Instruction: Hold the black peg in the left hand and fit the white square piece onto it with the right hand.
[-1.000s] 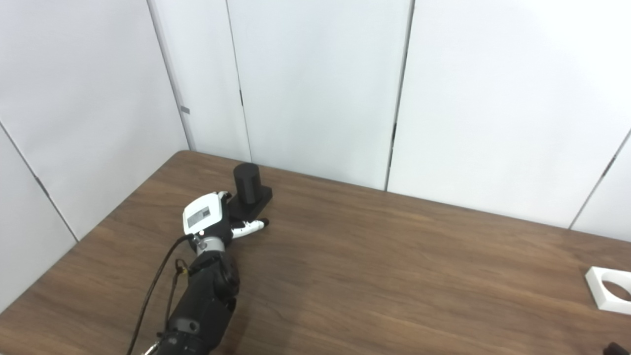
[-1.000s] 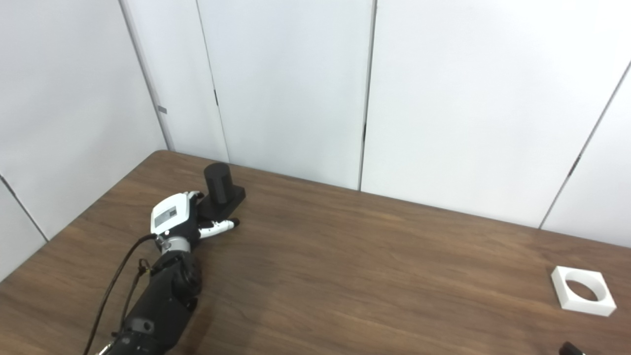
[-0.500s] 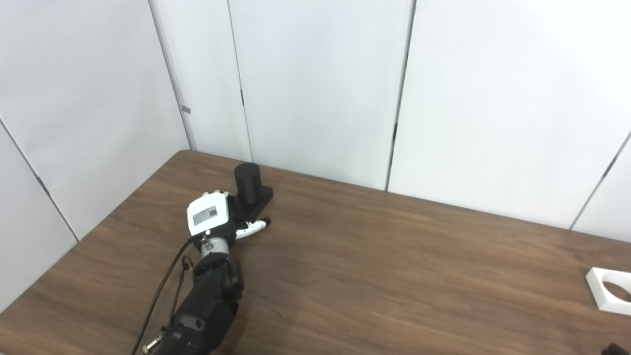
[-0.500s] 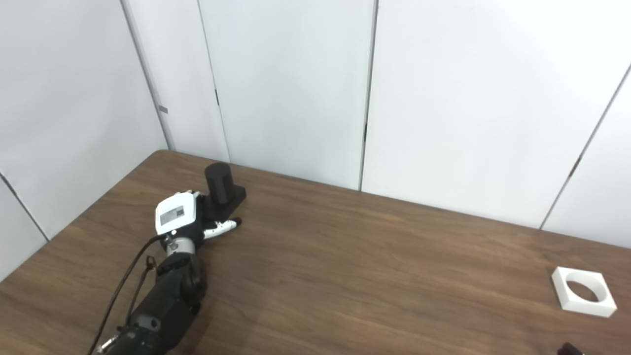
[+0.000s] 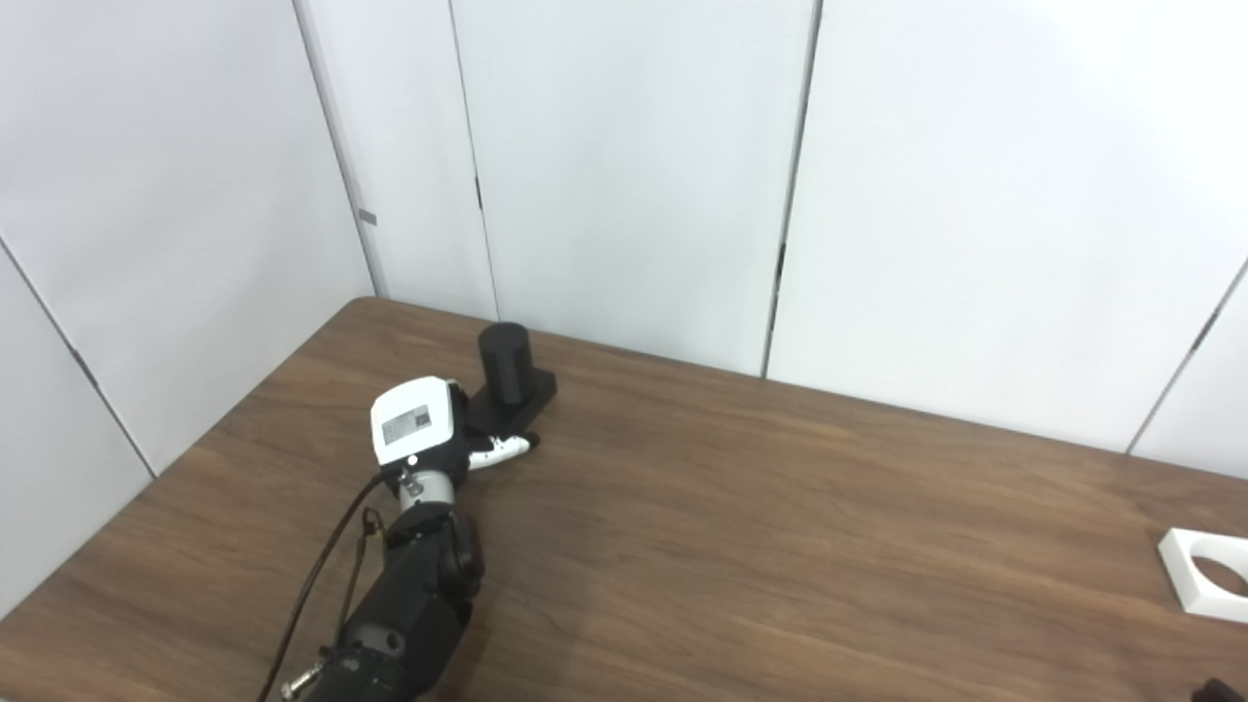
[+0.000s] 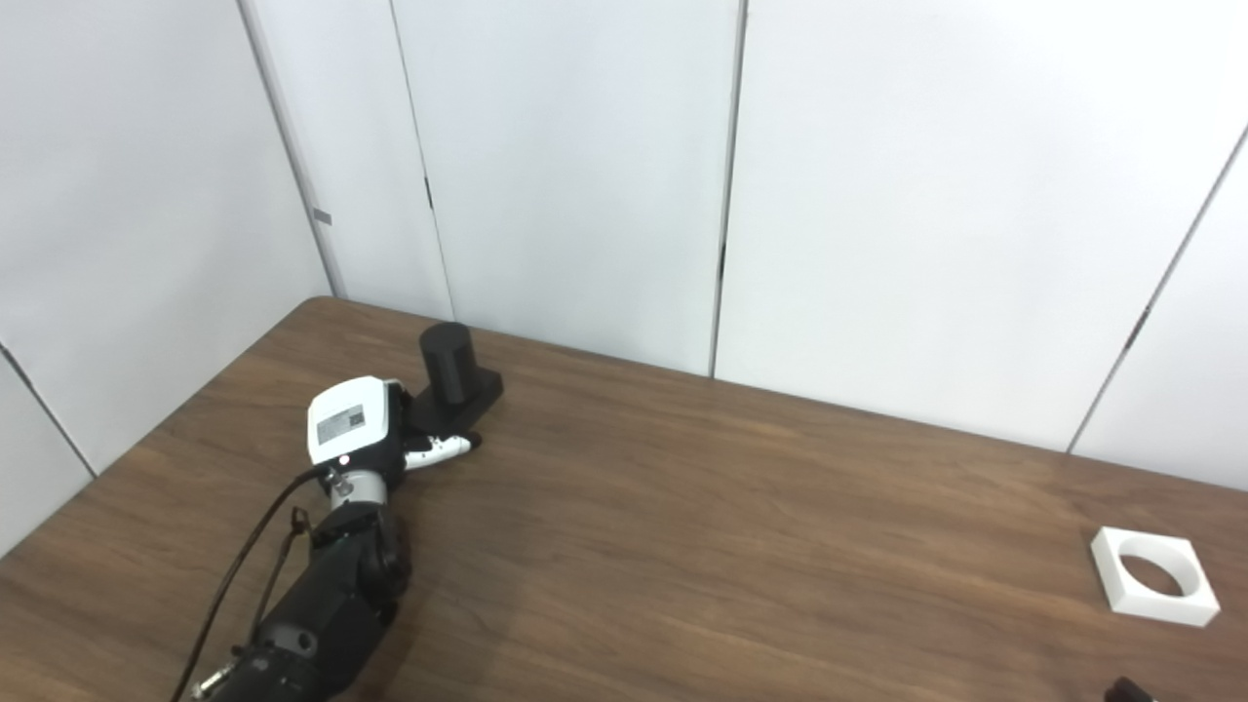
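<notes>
The black peg (image 5: pixel 505 359), a short cylinder on a square black base, stands on the brown table (image 5: pixel 780 526) at the far left. My left hand (image 5: pixel 429 437) is against the near left side of the base. Its thumb (image 5: pixel 502 448) lies along the base's front edge, and its fingers are hidden behind the white back of the hand. The white square piece (image 6: pixel 1153 575), with a round hole, lies flat at the far right, cut off by the picture edge in the left eye view (image 5: pixel 1209 575). Only a dark tip of my right hand (image 6: pixel 1126 690) shows at the bottom right edge.
White wall panels (image 5: pixel 634 175) stand right behind the table's far edge and along its left side, close to the peg. A black cable (image 5: pixel 322 565) runs along my left forearm. Bare wood lies between the peg and the white piece.
My left hand has stayed against the peg's base. The peg has slid a little to the right and turned slightly. The white piece has not moved.
</notes>
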`<action>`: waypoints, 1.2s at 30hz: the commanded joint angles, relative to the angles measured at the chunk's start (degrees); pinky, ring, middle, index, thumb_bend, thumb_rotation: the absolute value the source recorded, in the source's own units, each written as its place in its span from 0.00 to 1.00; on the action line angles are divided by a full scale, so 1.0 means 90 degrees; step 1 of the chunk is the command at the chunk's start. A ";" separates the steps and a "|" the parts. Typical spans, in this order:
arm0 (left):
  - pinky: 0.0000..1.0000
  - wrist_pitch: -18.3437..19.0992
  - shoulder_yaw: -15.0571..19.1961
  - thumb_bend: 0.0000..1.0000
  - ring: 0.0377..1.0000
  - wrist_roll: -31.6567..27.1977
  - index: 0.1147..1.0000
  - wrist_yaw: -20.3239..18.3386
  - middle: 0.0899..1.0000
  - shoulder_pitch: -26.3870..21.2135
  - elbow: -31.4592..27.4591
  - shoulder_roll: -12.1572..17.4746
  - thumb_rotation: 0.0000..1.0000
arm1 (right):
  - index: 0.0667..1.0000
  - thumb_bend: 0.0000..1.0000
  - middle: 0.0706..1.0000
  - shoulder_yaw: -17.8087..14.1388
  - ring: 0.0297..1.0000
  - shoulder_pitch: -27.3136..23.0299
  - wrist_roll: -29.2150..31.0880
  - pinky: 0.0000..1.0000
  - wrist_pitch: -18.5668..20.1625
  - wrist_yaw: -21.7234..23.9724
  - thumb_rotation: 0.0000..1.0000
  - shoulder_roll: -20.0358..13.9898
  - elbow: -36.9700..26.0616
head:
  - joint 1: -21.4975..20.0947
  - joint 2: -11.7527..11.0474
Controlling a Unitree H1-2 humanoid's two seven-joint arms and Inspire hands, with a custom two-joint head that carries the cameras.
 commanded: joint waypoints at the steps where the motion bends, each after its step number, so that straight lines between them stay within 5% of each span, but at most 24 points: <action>1: 0.78 -0.0190 -0.0003 0.52 0.77 -0.0082 0.41 0.0290 0.67 -0.0183 -0.0056 0.0221 0.07 | 0.85 0.80 0.87 0.0029 0.88 0.0034 -0.0033 0.81 0.0074 0.0034 1.00 0.0117 -0.0107 | 0.0009 0.0002; 13: 0.65 -0.0047 -0.0312 0.50 0.73 -0.0315 0.42 -0.0075 0.69 -0.0072 -0.0337 0.0346 0.06 | 0.85 0.73 0.87 0.0054 0.87 0.0032 -0.0097 0.81 -0.0053 0.0027 1.00 0.0127 -0.0066 | -0.0090 0.0037; 17: 0.64 -0.0054 -0.0374 0.50 0.73 -0.0411 0.42 -0.0226 0.69 0.0022 -0.0539 0.0366 0.06 | 0.88 0.79 0.88 0.0091 0.89 -0.0011 0.0039 0.84 -0.0230 0.0139 1.00 0.0075 0.0038 | -0.0143 0.0050; 27: 0.64 -0.0226 -0.0359 0.49 0.74 -0.0926 0.42 -0.0856 0.69 0.0608 -0.2015 0.0129 0.06 | 0.91 0.82 0.92 0.0102 0.93 -0.0066 0.0213 0.91 -0.0191 0.0233 1.00 0.0013 0.0082 | -0.0268 0.0109; 36: 0.61 -0.0220 -0.0767 0.49 0.73 -0.0814 0.42 -0.1603 0.71 0.1449 -0.3565 -0.0086 0.07 | 0.92 0.76 0.94 0.0149 0.95 -0.0065 0.0149 0.97 -0.0118 0.0217 1.00 0.0020 0.0044 | -0.0638 0.0284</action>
